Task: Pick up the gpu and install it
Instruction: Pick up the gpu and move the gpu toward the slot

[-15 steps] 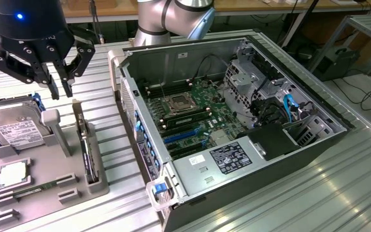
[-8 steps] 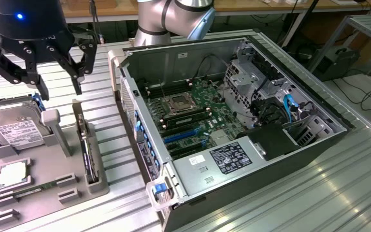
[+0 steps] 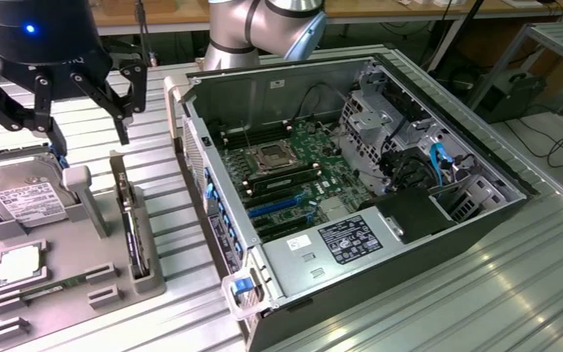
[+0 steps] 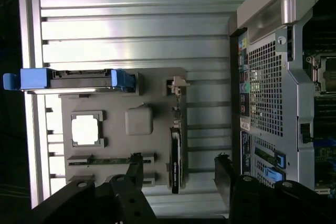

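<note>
Black gripper [image 3: 91, 136], blue light. Grey tray [image 3: 61, 253] on a ribbed silver table [image 3: 516, 293] — the gpu [image 3: 137, 235] dark, the hard drive [image 3: 23, 194] silver, white-labelled. At three o'clock from the tray in the exterior view — a green motherboard [image 3: 306, 165].

A ribbed metal desk [image 3: 497, 293] carries a grey holder tray [image 3: 71, 253] and, just beside it, an open computer case [image 3: 292, 67] lying on its side. On the tray a silver hard drive [image 3: 23, 194] with a white label and blue side rails stands on edge. A square processor chip [image 3: 20, 265] lies flat in a recess, with a slim green memory stick [image 3: 52, 288] near it. Inside the case sit a green motherboard [image 3: 311, 161], a labelled silver power supply [image 3: 350, 238] and blue cables [image 3: 438, 163].
</note>
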{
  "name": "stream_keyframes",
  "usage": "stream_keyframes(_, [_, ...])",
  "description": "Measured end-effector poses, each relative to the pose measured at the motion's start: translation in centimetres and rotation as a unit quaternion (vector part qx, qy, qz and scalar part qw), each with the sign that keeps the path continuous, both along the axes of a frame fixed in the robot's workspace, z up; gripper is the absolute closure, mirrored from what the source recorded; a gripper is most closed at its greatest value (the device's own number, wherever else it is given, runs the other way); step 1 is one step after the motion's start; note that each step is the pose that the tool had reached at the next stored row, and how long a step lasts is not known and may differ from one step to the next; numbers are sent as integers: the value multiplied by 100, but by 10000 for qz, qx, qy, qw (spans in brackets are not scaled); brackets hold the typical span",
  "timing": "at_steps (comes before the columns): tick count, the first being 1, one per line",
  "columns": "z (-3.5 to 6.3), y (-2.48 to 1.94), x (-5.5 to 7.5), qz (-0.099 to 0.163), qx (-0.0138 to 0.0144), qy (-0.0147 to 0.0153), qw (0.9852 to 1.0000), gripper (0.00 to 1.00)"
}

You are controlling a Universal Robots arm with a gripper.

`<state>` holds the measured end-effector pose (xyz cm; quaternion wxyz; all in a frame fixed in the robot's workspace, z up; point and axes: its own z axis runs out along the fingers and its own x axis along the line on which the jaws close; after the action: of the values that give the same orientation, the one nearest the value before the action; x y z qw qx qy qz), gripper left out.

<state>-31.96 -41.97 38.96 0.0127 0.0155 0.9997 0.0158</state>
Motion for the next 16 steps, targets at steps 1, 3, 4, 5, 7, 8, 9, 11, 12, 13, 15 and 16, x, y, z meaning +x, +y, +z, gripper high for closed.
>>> stream_keyframes(1, [-7,0,-1,31,-78,1,10000,34])
stream_keyframes(3, [-18,0,-2,37,-152,-1,9999,34])
stream_keyframes(4, [-38,0,-1,37,-174,-1,9998,34])
stream_keyframes(5, [-66,0,-1,38,-175,-1,9998,34])
stream_keyframes(7, [-101,0,-1,37,-175,-1,9998,34])
stream_keyframes(8, [-125,0,-2,37,-175,-1,9998,34])
stream_keyframes(9, [-143,0,-2,37,-175,-1,9998,34])
stream_keyframes(11, [-180,0,-2,37,-175,-1,9998,34])
stream_keyframes(12, [-203,0,-1,37,-174,-2,9998,34])
stream_keyframes(13, [-219,0,-1,37,-174,-2,9998,34])
stream_keyframes(15, [-257,0,-1,37,-174,-2,9998,34])
stream_keyframes(16, [-274,0,-2,37,-174,-2,9998,34])
